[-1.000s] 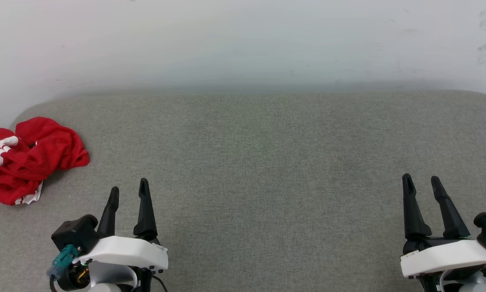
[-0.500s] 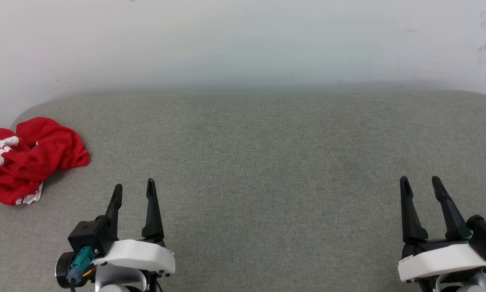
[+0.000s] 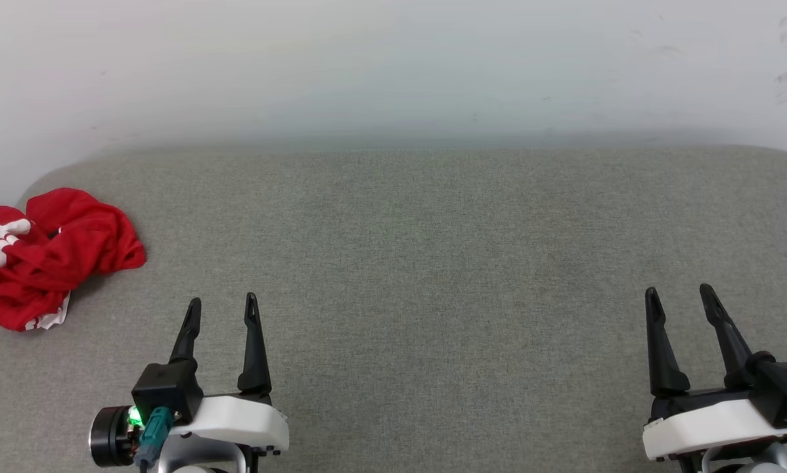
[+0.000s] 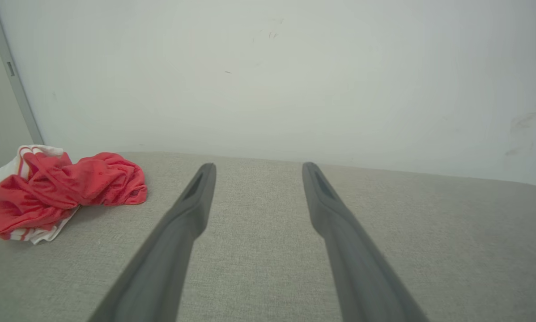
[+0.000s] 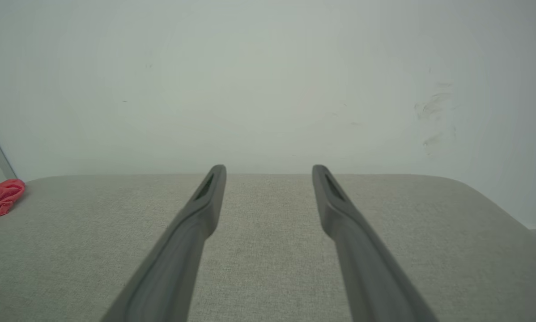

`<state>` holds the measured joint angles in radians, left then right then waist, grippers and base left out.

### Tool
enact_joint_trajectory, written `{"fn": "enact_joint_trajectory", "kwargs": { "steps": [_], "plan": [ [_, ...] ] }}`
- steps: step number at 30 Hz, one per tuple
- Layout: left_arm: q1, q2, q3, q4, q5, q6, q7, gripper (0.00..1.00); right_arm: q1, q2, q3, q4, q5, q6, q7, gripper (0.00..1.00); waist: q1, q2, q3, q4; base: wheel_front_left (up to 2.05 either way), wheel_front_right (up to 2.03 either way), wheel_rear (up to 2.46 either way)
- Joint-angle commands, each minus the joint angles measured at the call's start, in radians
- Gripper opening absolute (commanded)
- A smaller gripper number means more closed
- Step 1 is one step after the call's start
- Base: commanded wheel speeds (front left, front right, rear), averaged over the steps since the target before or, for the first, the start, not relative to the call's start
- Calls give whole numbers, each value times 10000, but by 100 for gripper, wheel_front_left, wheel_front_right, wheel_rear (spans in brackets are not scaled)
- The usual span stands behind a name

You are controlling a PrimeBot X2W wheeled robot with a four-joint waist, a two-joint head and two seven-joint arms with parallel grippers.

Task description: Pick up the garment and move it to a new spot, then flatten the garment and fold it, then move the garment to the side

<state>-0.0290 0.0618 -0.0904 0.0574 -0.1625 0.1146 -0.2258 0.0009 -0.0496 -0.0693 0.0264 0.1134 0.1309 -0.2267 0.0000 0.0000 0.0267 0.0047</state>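
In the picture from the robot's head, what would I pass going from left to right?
A crumpled red fabric T-shirt with white sleeves → left end effector with two long dark fingers → right end effector of the same build.

Left hand (image 3: pixel 223 305) at lower left and right hand (image 3: pixel 679 297) at lower right both stood spread wide, empty, fingers pointing up.

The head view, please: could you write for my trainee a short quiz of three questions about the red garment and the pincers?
1. True or false: the left pincer holds the garment.
2. The garment lies: A) spread flat; B) crumpled in a heap; C) neatly folded.
3. Fill in: the pincer nearer to the garment is the ____ one.
Key: 1 false; 2 B; 3 left.
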Motion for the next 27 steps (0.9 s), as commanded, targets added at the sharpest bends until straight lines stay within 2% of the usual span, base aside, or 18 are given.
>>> {"fn": "enact_joint_trajectory", "kwargs": {
  "steps": [1, 12, 19, 27],
  "plan": [
    [43, 59, -24, -57, 195, 18, -87, 100, 88, -12, 0, -45, -228, -3, -73, 100, 0, 0, 3, -4, 0, 0, 0],
    [113, 9, -48, -98, 907, 31, -287, 100, 154, -10, 107, -130, -693, -4, -285, 100, 0, 0, 41, -18, 0, 0, 0],
    [136, -47, 38, -109, 1169, -29, -412, 100, 186, -10, 64, -144, -530, -5, -403, 100, 0, 0, 90, 7, 0, 0, 0],
    [171, -110, 325, -50, 617, -301, -400, 100, 165, -9, 89, 29, 95, -5, -397, 100, 0, 0, 84, 16, 0, 0, 0]
  ]
}}
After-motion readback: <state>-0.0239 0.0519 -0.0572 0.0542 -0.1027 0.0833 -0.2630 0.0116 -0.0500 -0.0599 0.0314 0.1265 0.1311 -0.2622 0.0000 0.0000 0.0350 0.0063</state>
